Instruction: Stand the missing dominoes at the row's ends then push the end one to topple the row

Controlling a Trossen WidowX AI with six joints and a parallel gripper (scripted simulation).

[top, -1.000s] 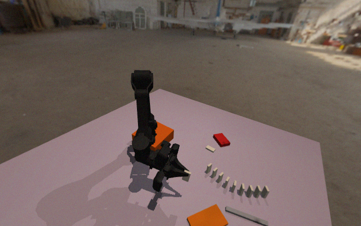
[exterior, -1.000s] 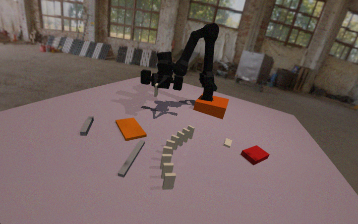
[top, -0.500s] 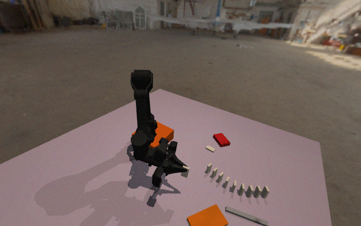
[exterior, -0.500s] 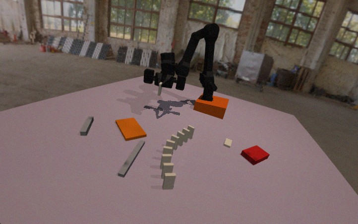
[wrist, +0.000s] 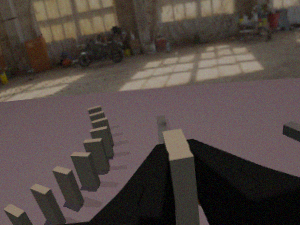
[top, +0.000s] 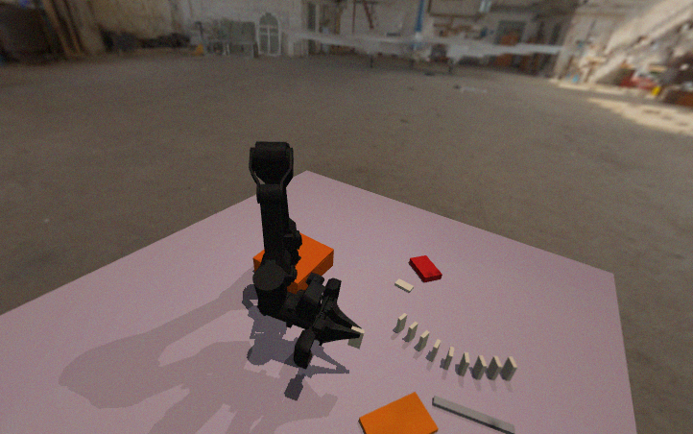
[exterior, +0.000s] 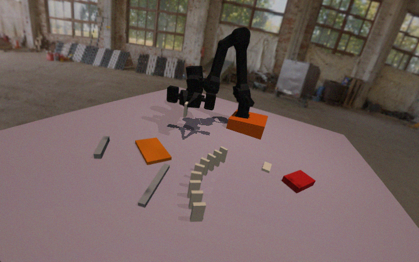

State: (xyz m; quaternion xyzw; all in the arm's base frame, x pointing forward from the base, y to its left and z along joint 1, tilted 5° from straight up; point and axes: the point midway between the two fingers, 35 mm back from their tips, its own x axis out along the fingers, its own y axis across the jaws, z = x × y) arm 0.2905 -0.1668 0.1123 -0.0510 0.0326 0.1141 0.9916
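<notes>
Several cream dominoes stand upright in a curved row; one end domino [top: 509, 368] [exterior: 198, 211] is at the far end from the arm, the other end domino [top: 400, 323] [exterior: 223, 154] is nearer the arm. My gripper [top: 357, 331] [exterior: 186, 104] [wrist: 175, 151] is shut on a domino [top: 355, 338] [exterior: 185, 109] [wrist: 185, 184]. It holds that domino roughly upright above the table, beside the row's nearer end and apart from it. Another domino [top: 403, 285] [exterior: 266, 167] lies flat on the table, between the row and the red block. The wrist view shows the row to the left of the held domino.
A red block [top: 425, 268] [exterior: 298, 181] lies beyond the flat domino. An orange slab [top: 399, 415] [exterior: 153, 150] and a long grey bar [top: 472, 414] [exterior: 154, 185] lie on the row's other side. A shorter grey bar [exterior: 101, 147] lies farther off. An orange box [top: 318, 254] [exterior: 247, 124] is at the arm's base.
</notes>
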